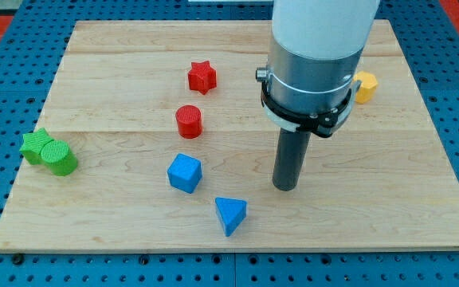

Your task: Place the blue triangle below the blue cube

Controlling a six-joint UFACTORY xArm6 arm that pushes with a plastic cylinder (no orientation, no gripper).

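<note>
**Blue triangle low on counter, tip to its right**

Matte blue triangle (230, 215) sitting just below-right of the faceted blue cube (185, 173), apart. My tip (285, 188) resting on the pale wood-grain counter (118, 80), near both blocks, touching neither. No jaws showing on this rod.

Blue triangle (230, 215), blue cube (185, 173), pale wooden board (118, 80)

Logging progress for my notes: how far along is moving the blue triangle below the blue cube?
Mostly there: blue triangle already sits lower than blue cube, but off toward the view's right. My tip stands right of both, touching neither. Left: nudge the triangle leftward under the cube.
</note>
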